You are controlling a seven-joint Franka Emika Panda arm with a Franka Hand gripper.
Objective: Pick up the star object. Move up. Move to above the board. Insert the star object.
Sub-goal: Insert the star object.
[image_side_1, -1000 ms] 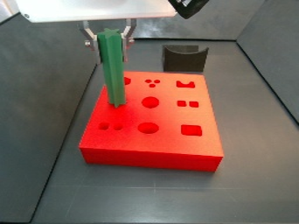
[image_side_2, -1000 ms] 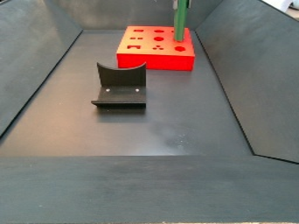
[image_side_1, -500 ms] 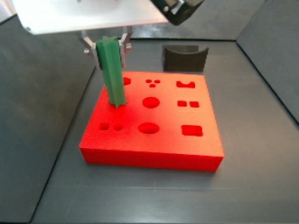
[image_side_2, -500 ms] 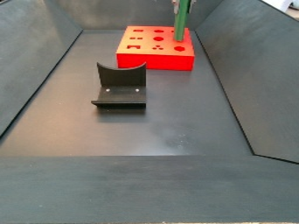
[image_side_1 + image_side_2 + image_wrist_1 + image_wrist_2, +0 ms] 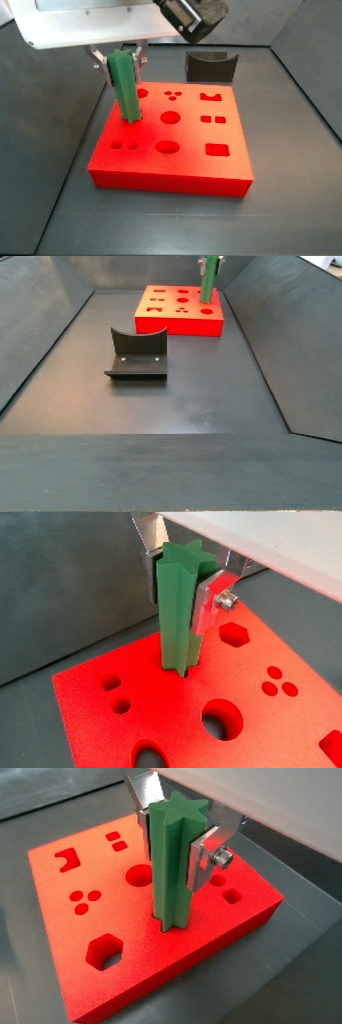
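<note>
The star object [image 5: 177, 612], a tall green star-section peg, stands upright with its lower end in a recess near the middle of one edge of the red board [image 5: 147, 702]. In both wrist views my gripper [image 5: 174, 843] is shut on the star object [image 5: 171, 878], a silver finger plate against each side near its top. In a side view the gripper [image 5: 120, 55] sits over the board [image 5: 147, 165], at its far left part, with the star object [image 5: 127, 88] rising from it. Another side view shows the star object [image 5: 209, 281] at the right end of the board [image 5: 181, 324].
The dark fixture [image 5: 210, 66] stands on the grey floor just past the board's far edge, and in a side view the fixture [image 5: 136, 353] lies nearer than the board. Sloping dark walls [image 5: 47, 346] enclose the floor on all sides.
My gripper has come down with the star object, whose top now sits lower over the board while its foot stays in the same recess.
</note>
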